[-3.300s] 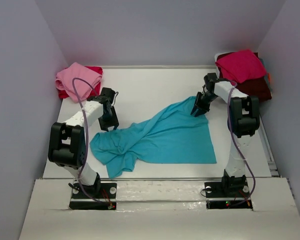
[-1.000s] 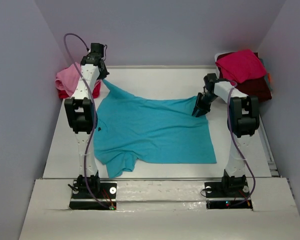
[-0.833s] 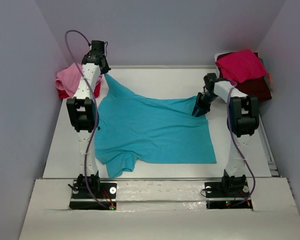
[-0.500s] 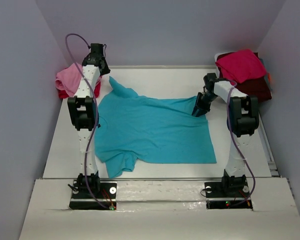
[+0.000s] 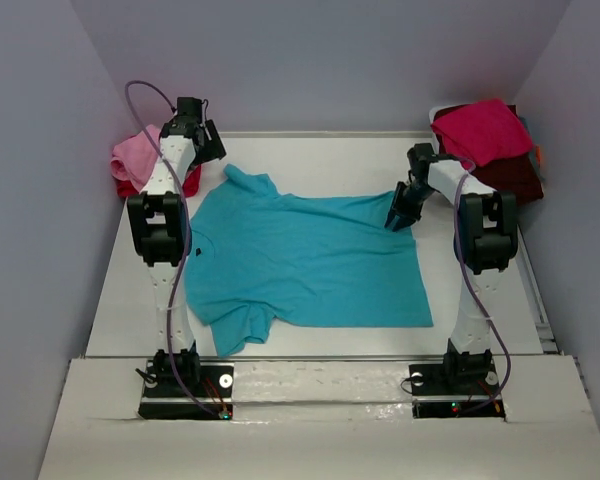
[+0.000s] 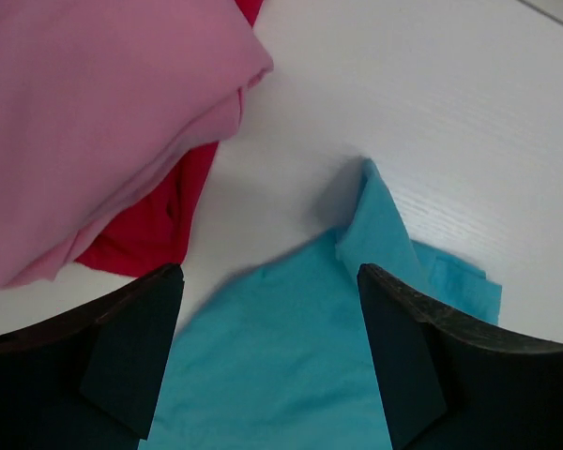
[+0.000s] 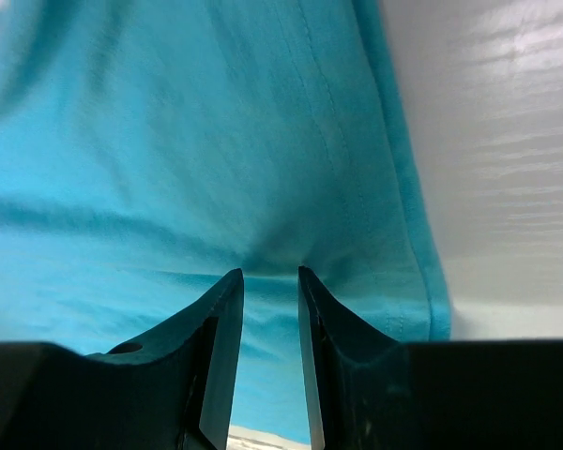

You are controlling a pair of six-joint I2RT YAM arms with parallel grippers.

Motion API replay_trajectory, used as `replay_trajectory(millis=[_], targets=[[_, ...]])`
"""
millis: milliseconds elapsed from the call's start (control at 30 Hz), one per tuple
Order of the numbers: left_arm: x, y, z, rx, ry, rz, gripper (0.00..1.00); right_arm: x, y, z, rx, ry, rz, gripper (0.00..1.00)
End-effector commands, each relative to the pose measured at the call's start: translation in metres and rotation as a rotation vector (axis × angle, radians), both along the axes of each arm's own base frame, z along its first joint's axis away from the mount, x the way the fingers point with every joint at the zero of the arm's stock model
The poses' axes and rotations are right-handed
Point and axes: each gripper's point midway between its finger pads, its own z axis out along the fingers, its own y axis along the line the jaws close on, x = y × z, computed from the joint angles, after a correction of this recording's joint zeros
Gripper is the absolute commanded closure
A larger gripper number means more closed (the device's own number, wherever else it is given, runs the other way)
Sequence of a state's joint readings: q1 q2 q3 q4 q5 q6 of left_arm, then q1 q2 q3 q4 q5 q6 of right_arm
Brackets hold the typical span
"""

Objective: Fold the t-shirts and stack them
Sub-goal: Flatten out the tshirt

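Turquoise t-shirt [image 5: 305, 260] lies spread flat mid-tabletop [image 5: 310, 165]. My left claw [image 6: 267, 272], spread wide and empty, hovers above its eleven o'clock sleeve; my right claw [image 7: 270, 272], slightly open and empty, is just over its two o'clock hem corner.

No legible text, labels, brands or nos. on anything in any view
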State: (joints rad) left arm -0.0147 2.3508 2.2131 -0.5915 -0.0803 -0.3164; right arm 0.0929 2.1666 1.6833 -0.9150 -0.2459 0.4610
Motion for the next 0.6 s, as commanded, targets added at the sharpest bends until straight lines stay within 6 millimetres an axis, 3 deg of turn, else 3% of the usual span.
replay_trajectory(millis=[0,167,200,300,567], targets=[[-0.037,-0.021,0.072,-0.028,-0.069,-0.022,0.13,0.037,-0.001,0.035,-0.034,-0.145,-0.021,0.64],[-0.077,-0.035,0.062,-0.086,0.008,-0.056,0.14,0.065,0.002,0.049,-0.022,-0.210,-0.058,0.65],[-0.084,-0.040,0.068,-0.087,0.000,-0.064,0.14,0.070,0.002,0.052,-0.024,-0.227,-0.061,0.65],[-0.105,-0.047,0.055,-0.125,0.059,-0.083,0.14,0.090,0.004,0.060,-0.016,-0.271,-0.071,0.65],[-0.147,-0.064,0.031,-0.199,0.163,-0.129,0.14,0.110,0.008,0.051,-0.004,-0.261,-0.074,0.65]])
